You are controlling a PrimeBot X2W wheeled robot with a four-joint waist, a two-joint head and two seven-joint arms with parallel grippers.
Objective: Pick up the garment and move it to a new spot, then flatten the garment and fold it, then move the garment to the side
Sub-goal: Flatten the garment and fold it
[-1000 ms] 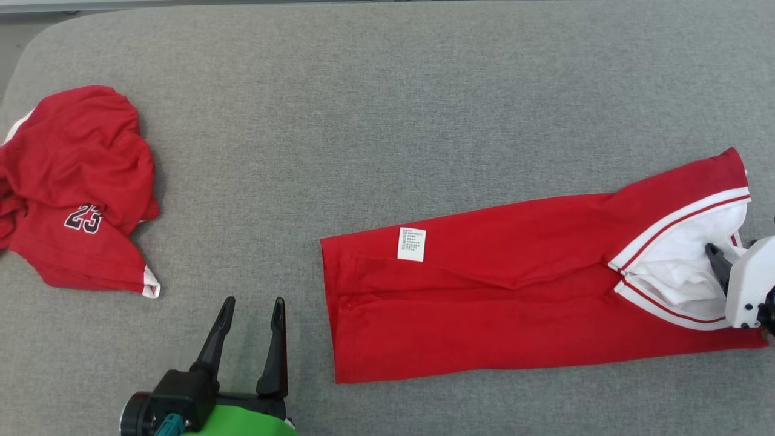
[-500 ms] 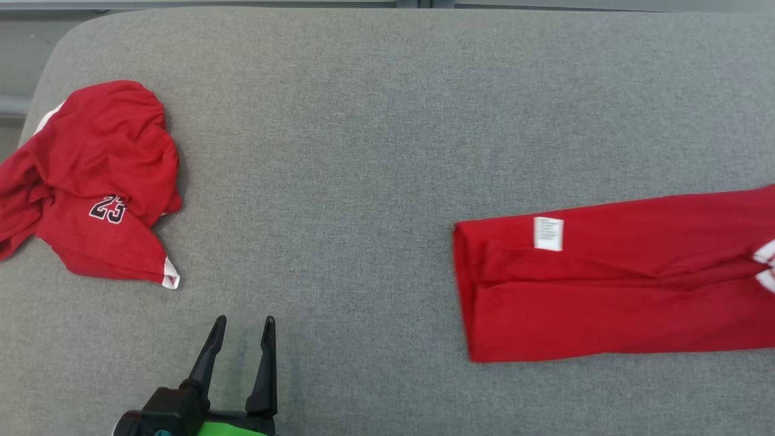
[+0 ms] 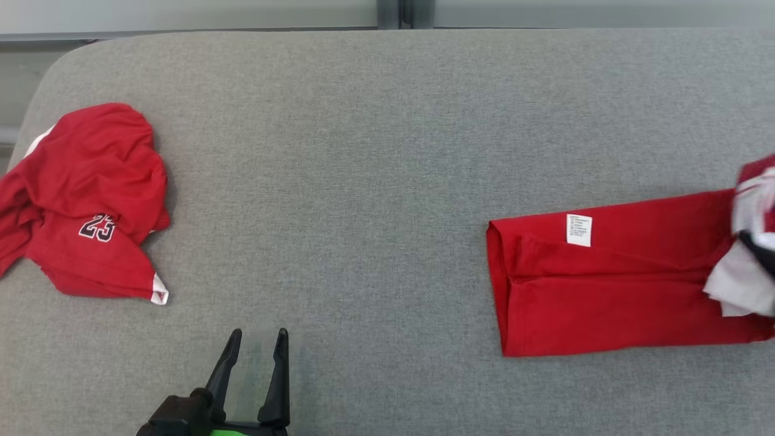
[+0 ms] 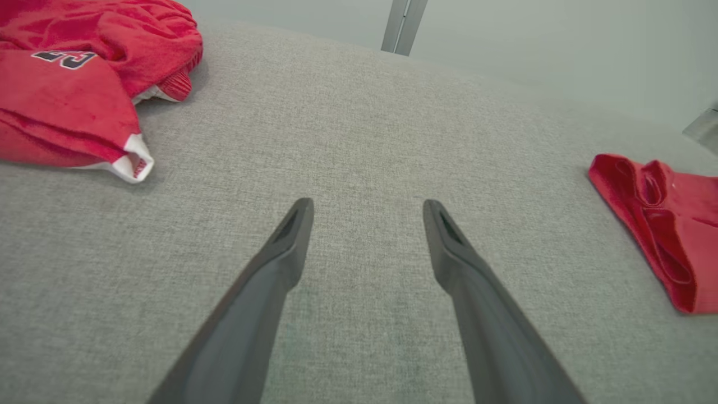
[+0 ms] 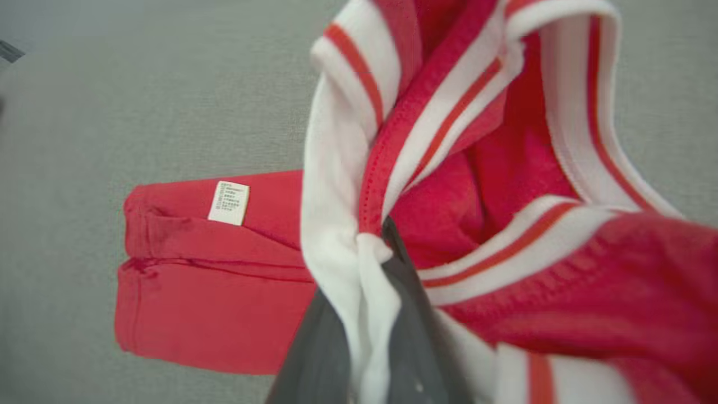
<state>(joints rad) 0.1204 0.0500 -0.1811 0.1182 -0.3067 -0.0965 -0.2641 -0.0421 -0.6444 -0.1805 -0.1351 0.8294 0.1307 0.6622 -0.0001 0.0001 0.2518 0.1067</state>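
Note:
The garment (image 3: 605, 290) is a long red folded piece with a white label, lying on the grey cushion at the right of the head view. Its white-and-red striped end is bunched and lifted at the frame's right edge. My right gripper (image 5: 387, 238) is shut on that striped white fabric, and one dark finger (image 3: 760, 251) shows against the cloth. The rest of the garment (image 5: 213, 314) trails flat behind. My left gripper (image 3: 258, 334) stands open over bare cushion near the front edge, holding nothing (image 4: 367, 207). The garment's folded end (image 4: 662, 235) lies far to its right.
A second red garment (image 3: 91, 200) with the number 23 lies crumpled at the far left, also up-left of the left fingers (image 4: 67, 95). The grey cushion (image 3: 363, 151) has a rounded back-left corner and a pale wall behind it.
My right gripper has shut on the striped end and lifted it. The camera has shifted a little. The left gripper stays open in place.

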